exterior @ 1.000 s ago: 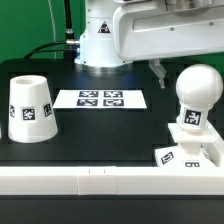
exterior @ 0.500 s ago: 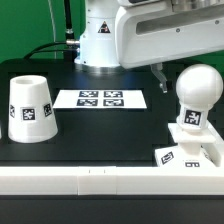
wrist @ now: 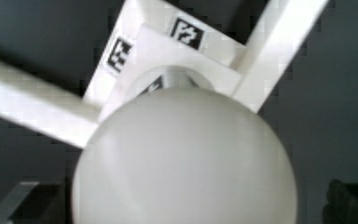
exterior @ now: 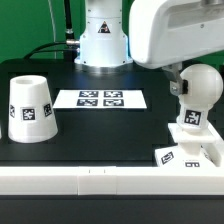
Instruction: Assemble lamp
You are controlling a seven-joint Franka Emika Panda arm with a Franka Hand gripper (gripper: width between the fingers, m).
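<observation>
Lamp bulb (exterior: 197, 90) stands upright on the stepped base (exterior: 205, 150) at the exterior view's right; the shade (exterior: 32, 108) sits well apart. The claw (wrist: 185, 200) is open, 1 finger each side of the bulb head. Gripping likely works best centred, closing gently, keeping the bulb vertical.

- Setting: robotics laboratory bench; nothing domestic or retail in view.
- Robot arm (exterior: 103, 40): large, white, industrial, its foot mounted at the worktop's far edge.
- Worktop (exterior: 110, 135): matte black, plain.
- Marker board (exterior: 100, 99): thin, flat, white, with several printed square tags; it lies near the far edge, before the arm's foot.
- Rail (exterior: 100, 180): white, running along the near edge.
- Backdrop (exterior: 30, 25): green, behind the far edge.
- Cables (exterior: 66, 20): black, hanging behind the far edge, toward the exterior view's left.
- Test pieces: white plastic shade (exterior: 30, 108), bulb (exterior: 200, 88) and base (exterior: 200, 145), each bearing black-and-white square tags.
</observation>
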